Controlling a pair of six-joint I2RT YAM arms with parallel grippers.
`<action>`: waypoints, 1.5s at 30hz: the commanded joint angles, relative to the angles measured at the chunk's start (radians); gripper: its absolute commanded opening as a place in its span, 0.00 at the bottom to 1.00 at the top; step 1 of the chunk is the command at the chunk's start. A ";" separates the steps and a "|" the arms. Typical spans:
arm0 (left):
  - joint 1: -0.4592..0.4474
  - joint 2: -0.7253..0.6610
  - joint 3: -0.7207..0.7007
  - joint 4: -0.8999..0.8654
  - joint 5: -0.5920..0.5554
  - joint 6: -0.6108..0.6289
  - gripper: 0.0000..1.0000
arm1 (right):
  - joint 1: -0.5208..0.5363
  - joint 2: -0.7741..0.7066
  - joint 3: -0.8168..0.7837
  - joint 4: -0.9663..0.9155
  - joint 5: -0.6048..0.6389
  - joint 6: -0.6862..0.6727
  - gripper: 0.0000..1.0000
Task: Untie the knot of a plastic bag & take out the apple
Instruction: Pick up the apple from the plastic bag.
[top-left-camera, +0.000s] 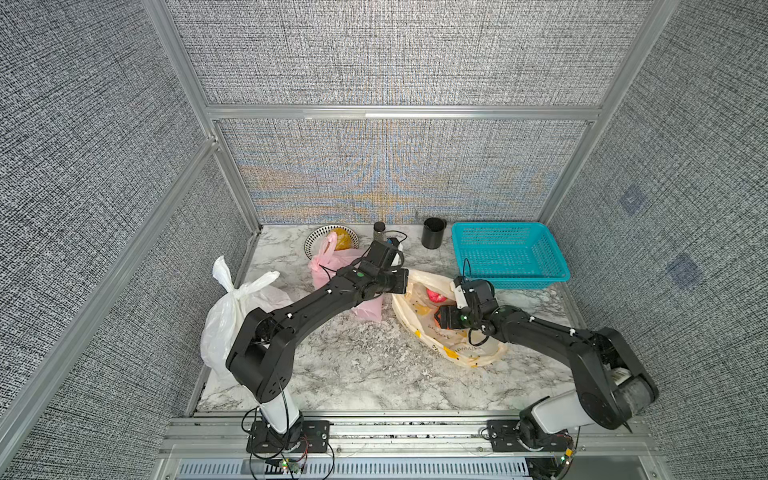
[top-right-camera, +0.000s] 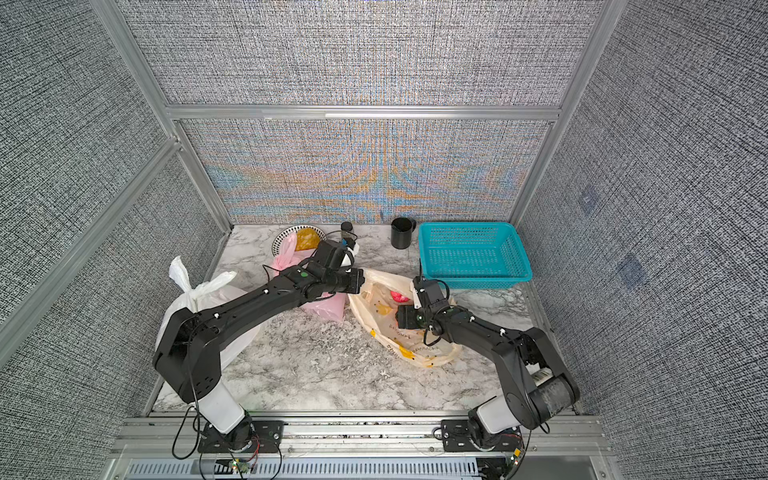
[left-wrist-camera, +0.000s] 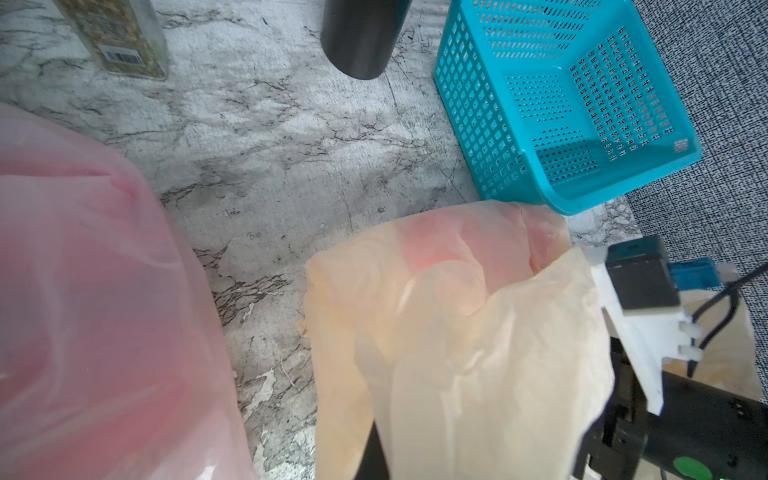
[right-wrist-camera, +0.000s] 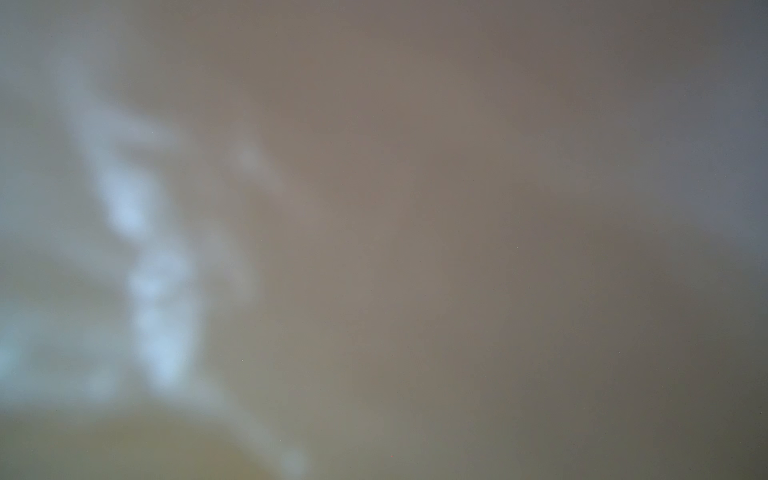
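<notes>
Top views are showing the cream bag lying open on the marble table, right of centre in the frame. The red apple is sitting inside it near the mouth. The left gripper is resting at the bag's upper left rim, its fingers clamped together on the film. In the left wrist view the cream plastic is standing up from the lower edge of the frame, and the apple is glowing pink through it. The right gripper is sitting inside the bag just below the apple. Whether its fingers are apart or together cannot be told, since the right wrist view is giving only blur. 1 teal basket is standing just above the bag. 1 pink bag and 1 white bag are lying to the left.
</notes>
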 joint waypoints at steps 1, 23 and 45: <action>0.000 -0.003 0.004 0.005 -0.001 0.005 0.00 | 0.000 0.012 0.010 0.040 -0.024 0.004 0.78; 0.002 -0.008 0.001 -0.015 -0.029 0.016 0.00 | -0.021 -0.226 0.138 -0.217 -0.283 -0.055 0.57; 0.002 -0.059 -0.030 -0.055 -0.031 0.051 0.00 | -0.357 0.044 0.554 -0.092 -0.283 -0.081 0.58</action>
